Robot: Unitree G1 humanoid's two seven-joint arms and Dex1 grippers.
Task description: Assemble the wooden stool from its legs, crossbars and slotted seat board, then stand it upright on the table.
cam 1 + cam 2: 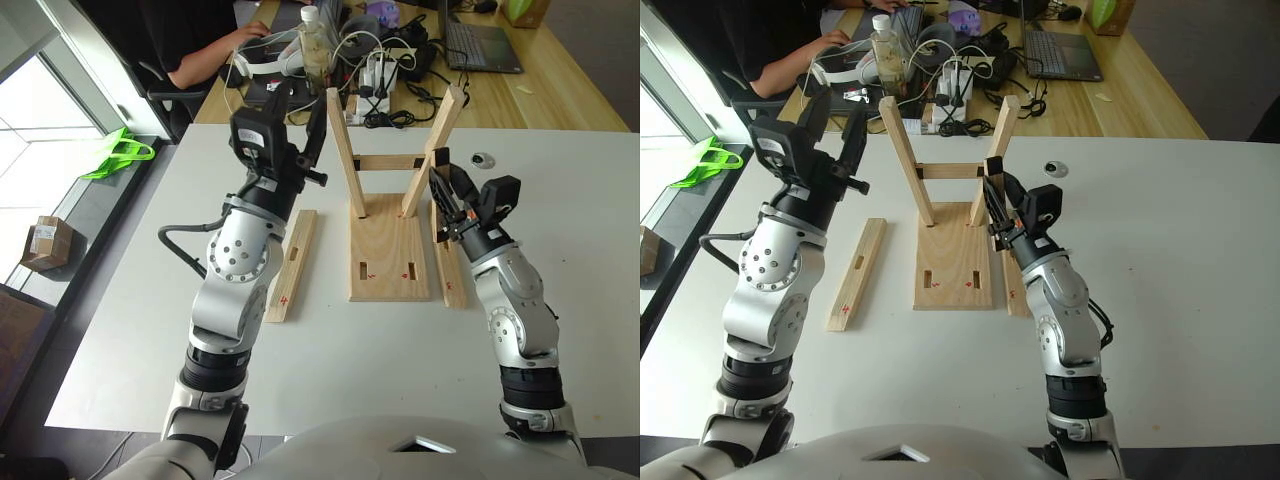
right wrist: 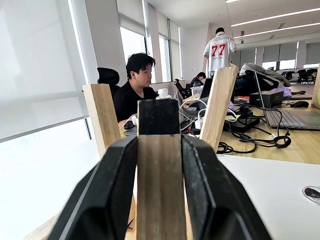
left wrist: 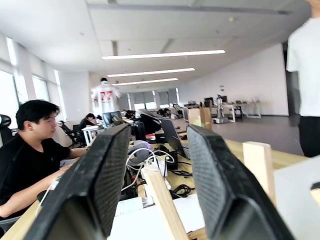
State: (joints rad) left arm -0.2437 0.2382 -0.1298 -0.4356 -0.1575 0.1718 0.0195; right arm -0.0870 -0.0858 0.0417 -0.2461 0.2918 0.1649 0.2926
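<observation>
The seat board [image 1: 388, 262], the upright legs [image 1: 343, 150] and the loose slotted leg [image 1: 292, 265] are pale bare wood, smooth and matt. The desk [image 1: 570, 260] is white, smooth, matt. The left gripper [image 3: 159, 145] has black plastic fingers [image 3: 107, 190] with finely dotted pads. The wooden bar [image 2: 161, 200] clamped in the right gripper [image 2: 160, 145] shows straight grain.

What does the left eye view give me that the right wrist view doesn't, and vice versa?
Left eye view: the slotted seat board flat on the table, a loose slotted board beside it, the left claw raised and open. Right wrist view: close up, the right claw clamped on a wooden piece. Both: the two standing legs.
</observation>
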